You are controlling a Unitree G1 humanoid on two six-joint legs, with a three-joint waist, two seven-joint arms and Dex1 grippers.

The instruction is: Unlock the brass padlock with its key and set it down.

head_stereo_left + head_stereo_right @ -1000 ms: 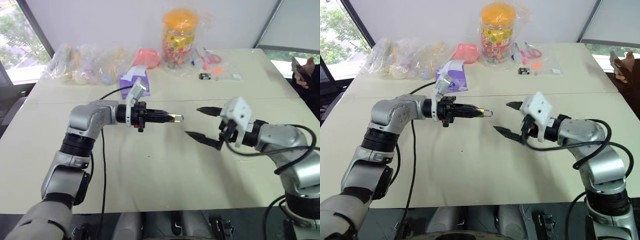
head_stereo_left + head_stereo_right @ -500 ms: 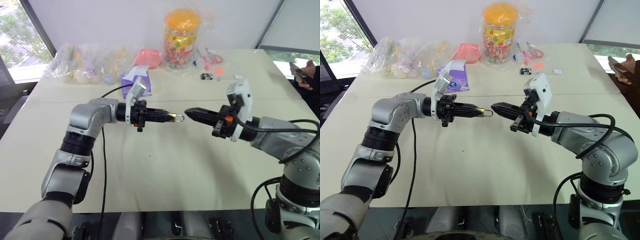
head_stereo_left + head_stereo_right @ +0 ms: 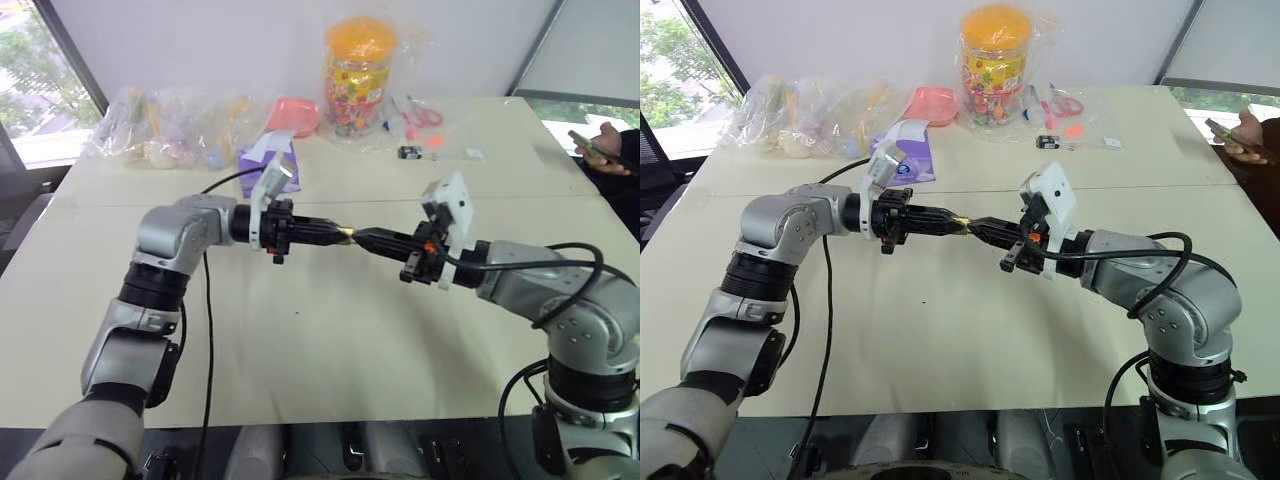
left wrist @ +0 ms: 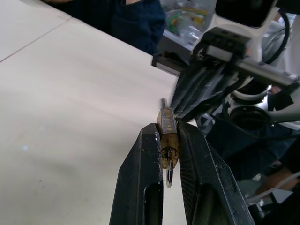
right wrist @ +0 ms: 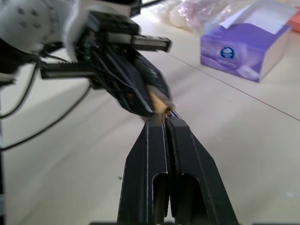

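The right gripper has closed and swung in to meet the brass padlock, pinched by the left gripper.

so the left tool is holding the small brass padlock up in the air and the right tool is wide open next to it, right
Not quite. The left tool does hold the small brass padlock in the air, but the right tool is shut, not wide open, its tips meeting at the padlock. The right wrist view shows its fingers pressed together.

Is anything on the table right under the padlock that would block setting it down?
Nothing visible. The padlock sits clamped in the left claw, and the table below it is bare.
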